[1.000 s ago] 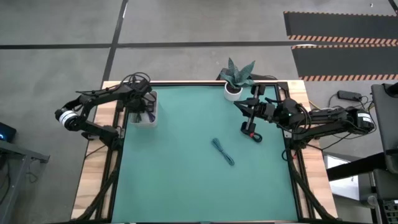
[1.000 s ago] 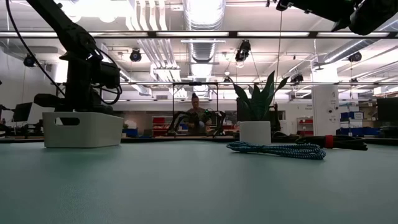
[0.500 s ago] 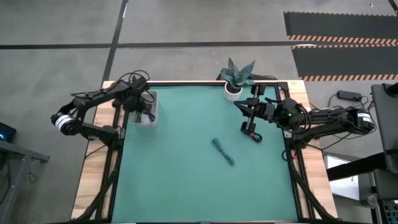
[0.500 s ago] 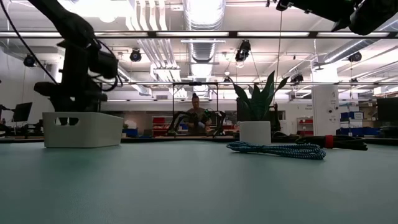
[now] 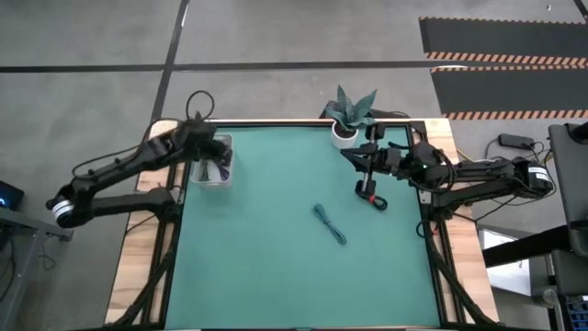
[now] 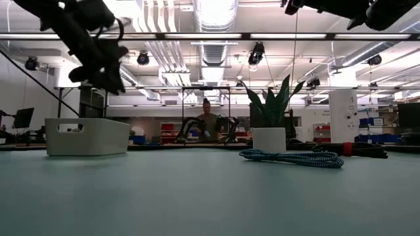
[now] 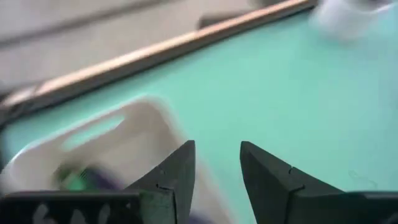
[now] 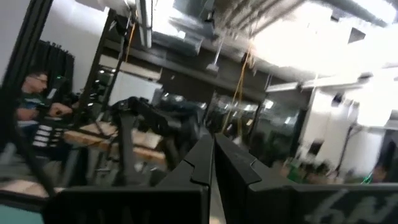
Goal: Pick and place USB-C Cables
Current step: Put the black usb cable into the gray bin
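Note:
My left gripper point(image 5: 208, 147) point(image 7: 214, 165) hangs open and empty, tilted, above the white bin point(image 5: 215, 163) point(image 6: 88, 136) at the table's far left. Green and dark purple cables point(image 7: 78, 179) lie inside the bin. A teal-blue cable bundle point(image 5: 329, 224) point(image 6: 292, 157) lies flat near the table's middle. A black and red cable point(image 5: 371, 191) point(image 6: 357, 149) lies on the mat to its far right. My right gripper point(image 5: 366, 156) point(image 8: 213, 155) is shut and holds nothing. It hovers above the black and red cable, close to the plant.
A potted plant in a white pot point(image 5: 347, 121) point(image 6: 269, 139) stands at the far edge, right beside my right gripper. The green mat point(image 5: 276, 267) stretches open toward the near edge. A person sits at a desk in the room beyond the table.
My left gripper has risen out of the white bin and now hangs tilted above its rim, with the arm's rear swung toward the near left. The cables on the mat have not moved. My right arm has barely moved.

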You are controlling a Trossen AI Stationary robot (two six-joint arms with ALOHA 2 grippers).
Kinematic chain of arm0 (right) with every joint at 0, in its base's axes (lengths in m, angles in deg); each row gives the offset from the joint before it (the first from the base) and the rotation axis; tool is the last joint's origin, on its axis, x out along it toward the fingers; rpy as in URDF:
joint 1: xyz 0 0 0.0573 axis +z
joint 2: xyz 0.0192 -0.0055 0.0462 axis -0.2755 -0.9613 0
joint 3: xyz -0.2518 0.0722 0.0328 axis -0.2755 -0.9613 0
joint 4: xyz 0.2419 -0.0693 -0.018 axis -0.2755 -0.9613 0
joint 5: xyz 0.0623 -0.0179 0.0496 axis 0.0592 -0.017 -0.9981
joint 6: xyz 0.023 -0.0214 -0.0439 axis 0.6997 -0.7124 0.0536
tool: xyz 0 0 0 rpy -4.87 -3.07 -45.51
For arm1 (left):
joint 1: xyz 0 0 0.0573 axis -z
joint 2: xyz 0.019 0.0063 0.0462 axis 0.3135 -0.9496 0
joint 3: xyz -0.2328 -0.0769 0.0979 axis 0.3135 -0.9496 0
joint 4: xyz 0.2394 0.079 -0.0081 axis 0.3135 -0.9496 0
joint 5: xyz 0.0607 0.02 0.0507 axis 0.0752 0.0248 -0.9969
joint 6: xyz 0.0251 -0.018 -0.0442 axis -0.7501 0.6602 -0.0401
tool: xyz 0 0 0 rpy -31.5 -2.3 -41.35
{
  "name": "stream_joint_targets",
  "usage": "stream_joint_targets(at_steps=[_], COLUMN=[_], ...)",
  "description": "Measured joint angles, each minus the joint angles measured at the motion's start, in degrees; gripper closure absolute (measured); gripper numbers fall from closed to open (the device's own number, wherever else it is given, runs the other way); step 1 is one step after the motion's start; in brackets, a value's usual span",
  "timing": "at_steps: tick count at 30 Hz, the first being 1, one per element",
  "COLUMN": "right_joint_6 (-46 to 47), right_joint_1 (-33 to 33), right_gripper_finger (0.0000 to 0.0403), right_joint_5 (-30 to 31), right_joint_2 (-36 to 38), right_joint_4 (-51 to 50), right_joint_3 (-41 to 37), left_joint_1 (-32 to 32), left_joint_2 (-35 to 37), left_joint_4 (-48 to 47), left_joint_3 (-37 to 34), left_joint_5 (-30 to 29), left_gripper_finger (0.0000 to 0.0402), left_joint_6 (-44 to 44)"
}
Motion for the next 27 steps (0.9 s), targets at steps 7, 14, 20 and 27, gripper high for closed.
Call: stream_joint_targets(at_steps=[7, 14, 20, 27], right_joint_6=[13.8, 26.9, 36.3, 48.4], right_joint_1=[0.0, 1.0, 3.8, 5.9], right_gripper_finger=[0.0394, 0.0394, 0.0394, 0.0394], right_joint_5=[0.0, 0.0, -0.1, -0.1], right_joint_2=[0.0, -4.8, -10.3, -17.9], right_joint_4=[-19.6, -37.8, -59.7, -99.4], right_joint_3=[5.5, 12.6, 19.7, 30.5], left_joint_1=[9.5, 12.9, 14.4, 14.8], left_joint_2=[6.1, 8.6, 10.4, 12.3], left_joint_4=[24.7, 34.6, 34.7, 34.7], left_joint_3=[-9.0, -15.7, -19.1, -20.5], left_joint_5=[0.9, 2.2, 4.7, 4.7], left_gripper_finger=[0.0289, 0.0289, 0.0289, 0.0289], left_joint_6=[-6.2, -7.3, -5.8, -4.2])
